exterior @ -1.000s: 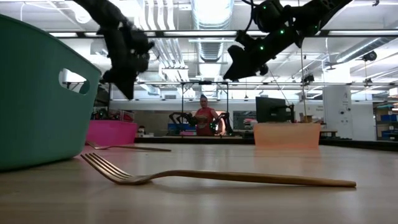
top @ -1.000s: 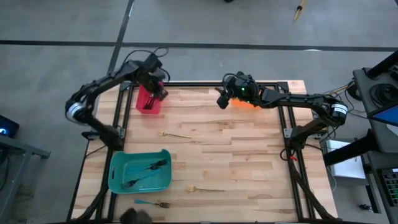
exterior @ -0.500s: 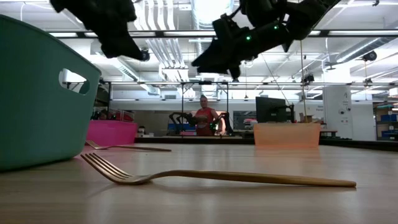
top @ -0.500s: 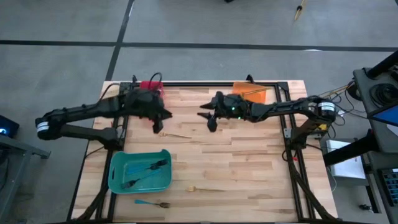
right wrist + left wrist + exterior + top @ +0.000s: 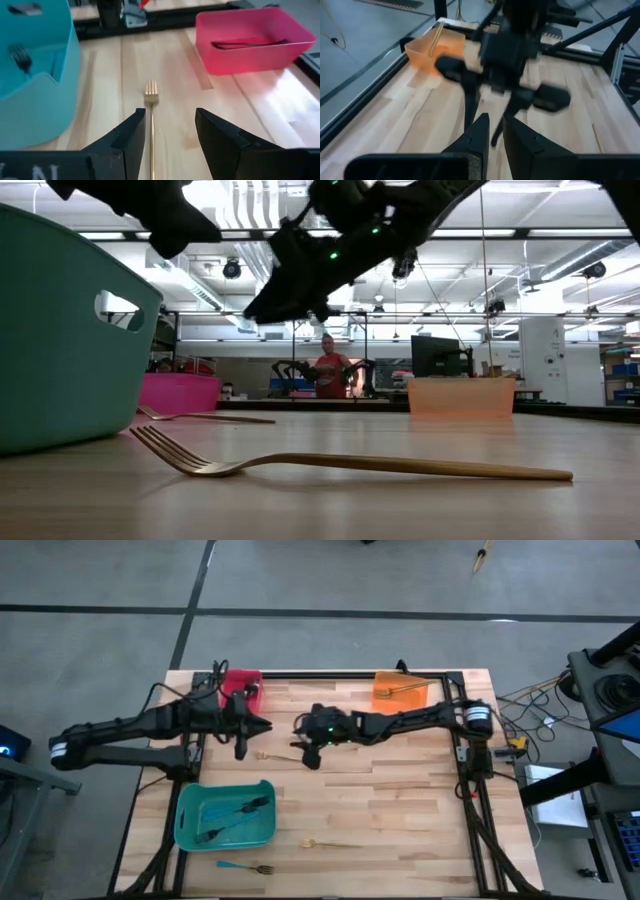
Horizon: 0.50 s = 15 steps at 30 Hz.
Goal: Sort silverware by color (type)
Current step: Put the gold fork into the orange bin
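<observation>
A gold fork (image 5: pixel 281 757) (image 5: pixel 151 112) lies flat on the table left of centre, its tines toward the left arm. My right gripper (image 5: pixel 303 745) (image 5: pixel 170 120) hovers open above its handle end, one finger to each side, clear of the fork. My left gripper (image 5: pixel 262 728) (image 5: pixel 495 131) hangs in the air just beyond the fork's tines, shut to a narrow slit with nothing in it, facing the right gripper (image 5: pixel 506 75). A second gold fork (image 5: pixel 330 844) (image 5: pixel 350 465) and a blue-handled fork (image 5: pixel 246 867) lie near the front edge.
The teal bin (image 5: pixel 190 825) at front left holds several forks. The red bin (image 5: pixel 241 683) (image 5: pixel 250 30) at the far left holds a dark fork (image 5: pixel 245 44). The orange bin (image 5: pixel 398 693) at the far right holds gold forks. A person stands far behind the table (image 5: pixel 327 370).
My left gripper has left the red bin, come toward the near edge and tipped up from pointing down to nearly level. My right gripper has swung from the orange bin toward the table's left and sunk toward the gold fork. Neither has changed its opening.
</observation>
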Each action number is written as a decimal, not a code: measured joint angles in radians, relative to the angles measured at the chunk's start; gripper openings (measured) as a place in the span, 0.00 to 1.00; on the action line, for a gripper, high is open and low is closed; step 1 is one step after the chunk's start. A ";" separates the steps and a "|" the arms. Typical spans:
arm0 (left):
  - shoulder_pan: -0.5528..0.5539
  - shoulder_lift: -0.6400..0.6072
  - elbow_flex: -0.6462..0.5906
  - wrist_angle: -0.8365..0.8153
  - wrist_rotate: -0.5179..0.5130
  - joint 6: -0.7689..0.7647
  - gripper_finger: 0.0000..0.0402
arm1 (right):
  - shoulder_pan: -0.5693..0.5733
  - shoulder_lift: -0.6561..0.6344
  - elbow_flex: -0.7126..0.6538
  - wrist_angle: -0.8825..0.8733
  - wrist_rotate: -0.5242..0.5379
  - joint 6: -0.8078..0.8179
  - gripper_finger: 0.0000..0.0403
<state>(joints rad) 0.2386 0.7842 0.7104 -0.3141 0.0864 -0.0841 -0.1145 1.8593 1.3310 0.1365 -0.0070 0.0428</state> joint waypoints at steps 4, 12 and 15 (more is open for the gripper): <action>0.000 -0.019 0.010 0.000 0.000 0.000 0.09 | 0.012 0.091 0.077 -0.020 0.000 -0.025 0.41; 0.000 -0.037 0.007 0.004 0.000 0.000 0.09 | 0.012 0.228 0.157 -0.020 0.000 -0.031 0.41; 0.000 -0.037 0.007 0.004 0.000 0.017 0.09 | 0.014 0.263 0.166 -0.019 -0.001 -0.056 0.41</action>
<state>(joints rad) 0.2390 0.7471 0.7174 -0.3099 0.0864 -0.0668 -0.1002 2.1225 1.4974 0.1172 -0.0083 -0.0127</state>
